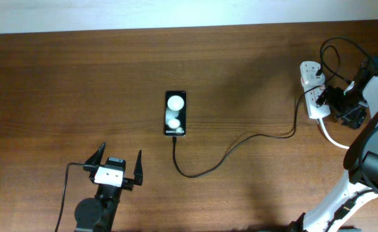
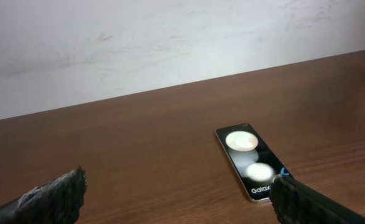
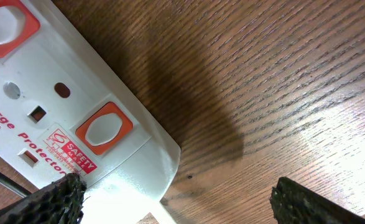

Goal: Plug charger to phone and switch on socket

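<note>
The black phone lies flat mid-table with two white spots on its screen; it also shows in the left wrist view. The thin black charger cable runs from the phone's near end across to the white socket strip at the far right. My left gripper is open and empty, near the front edge, left of and nearer than the phone. My right gripper hovers at the socket's near end, open, one finger over the strip with its orange-red switches.
The thick white cord leaves the socket's near end. Black arm cables loop above the strip at the far right. The right arm's white links stand along the right edge.
</note>
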`<state>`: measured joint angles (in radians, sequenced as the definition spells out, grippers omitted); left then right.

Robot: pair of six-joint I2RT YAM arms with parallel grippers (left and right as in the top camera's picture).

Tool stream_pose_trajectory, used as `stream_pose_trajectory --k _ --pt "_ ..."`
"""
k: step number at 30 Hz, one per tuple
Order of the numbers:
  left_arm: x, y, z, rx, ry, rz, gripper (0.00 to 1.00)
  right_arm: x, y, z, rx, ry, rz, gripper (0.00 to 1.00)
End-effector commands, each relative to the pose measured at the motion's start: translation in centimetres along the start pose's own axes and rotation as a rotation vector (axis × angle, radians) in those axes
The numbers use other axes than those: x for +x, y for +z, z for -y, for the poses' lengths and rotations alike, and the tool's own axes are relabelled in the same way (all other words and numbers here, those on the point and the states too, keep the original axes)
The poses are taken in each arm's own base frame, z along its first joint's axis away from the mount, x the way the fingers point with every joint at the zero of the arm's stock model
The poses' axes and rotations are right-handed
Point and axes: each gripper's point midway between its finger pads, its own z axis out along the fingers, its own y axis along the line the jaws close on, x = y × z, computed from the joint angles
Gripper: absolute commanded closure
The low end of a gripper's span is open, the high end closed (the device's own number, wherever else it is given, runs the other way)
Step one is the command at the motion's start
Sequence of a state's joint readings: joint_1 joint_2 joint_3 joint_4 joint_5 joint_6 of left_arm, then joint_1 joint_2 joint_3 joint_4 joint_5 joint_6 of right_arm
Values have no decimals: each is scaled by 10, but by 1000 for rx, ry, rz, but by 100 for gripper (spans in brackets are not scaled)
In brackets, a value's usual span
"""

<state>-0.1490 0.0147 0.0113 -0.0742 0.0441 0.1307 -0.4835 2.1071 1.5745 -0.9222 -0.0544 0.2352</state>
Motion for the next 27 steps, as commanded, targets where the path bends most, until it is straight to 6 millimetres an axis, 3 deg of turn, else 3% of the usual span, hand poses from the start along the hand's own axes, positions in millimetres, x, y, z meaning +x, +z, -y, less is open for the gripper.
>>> stream_pose_trajectory --k 1,4,8,11,13,14,16,19,22,25,27 --pt "2 0 -4 -20 -2 -4 1 -7 -20 -3 -3 -5 53 1" --pt "2 0 -4 -20 -2 -4 1 -17 -68 -8 -31 -11 167 1" --pt "2 0 -4 -20 -2 -4 1 -19 -173 -15 -91 -25 414 1" --pt "2 0 -4 -21 -2 -4 1 -2 -259 -15 -141 -35 617 1" --pt "2 0 -4 -21 -2 -4 1 16 -305 -14 -169 -41 732 1" --pt "2 0 -4 -20 -2 -4 1 25 -323 -13 -181 -44 779 1" --pt "2 0 -4 -20 -2 -4 1 34 -340 -12 -192 -47 825 1" --pt "2 0 -4 -20 -2 -4 1 41 -342 -20 -207 -72 826 1" --pt "2 0 -4 -20 -2 -4 1 63 -310 -63 -255 -194 730 1" --pt "2 0 -4 -20 -2 -4 1 97 -257 -96 -269 -314 586 1" --pt "2 0 -4 -20 -2 -4 1 121 -216 -102 -248 -367 477 1"
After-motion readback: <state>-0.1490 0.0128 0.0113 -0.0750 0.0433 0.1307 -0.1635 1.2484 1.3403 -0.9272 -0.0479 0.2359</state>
